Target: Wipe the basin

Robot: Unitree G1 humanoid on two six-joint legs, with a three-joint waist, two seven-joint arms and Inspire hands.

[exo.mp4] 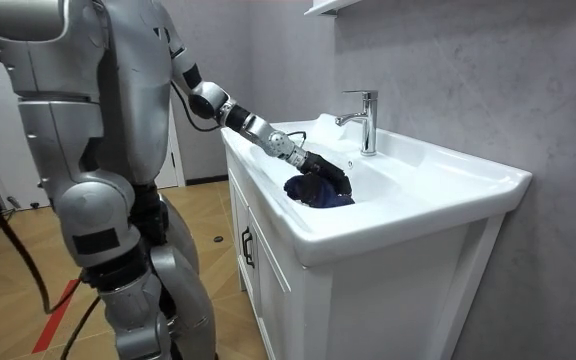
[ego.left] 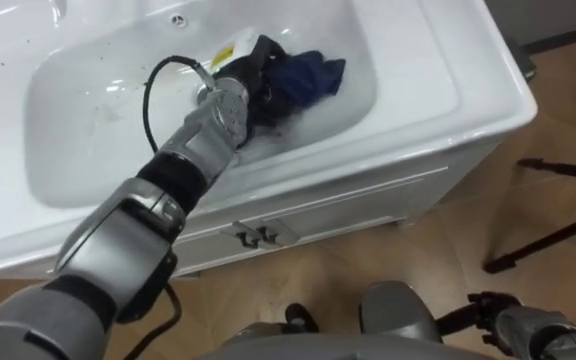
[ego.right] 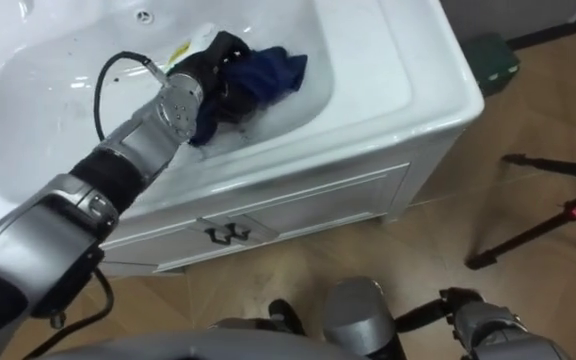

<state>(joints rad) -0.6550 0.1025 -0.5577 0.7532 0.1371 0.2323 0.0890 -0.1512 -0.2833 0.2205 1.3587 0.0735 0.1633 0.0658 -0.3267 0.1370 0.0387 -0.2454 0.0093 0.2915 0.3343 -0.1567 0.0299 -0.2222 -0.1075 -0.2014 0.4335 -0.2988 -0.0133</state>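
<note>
Left hand, fingers curled, clutches a blue cloth in the basin; its tag's print is unreadable. Right hand hangs low.

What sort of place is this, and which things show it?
Probably a bathroom or washroom: a white basin on a cabinet, a chrome tap at its back, and the left hand gripping a dark blue cloth in the bowl.

Your cloth lies in the basin, at its right end, under the left hand. The faucet stands behind, the cabinet below.
</note>
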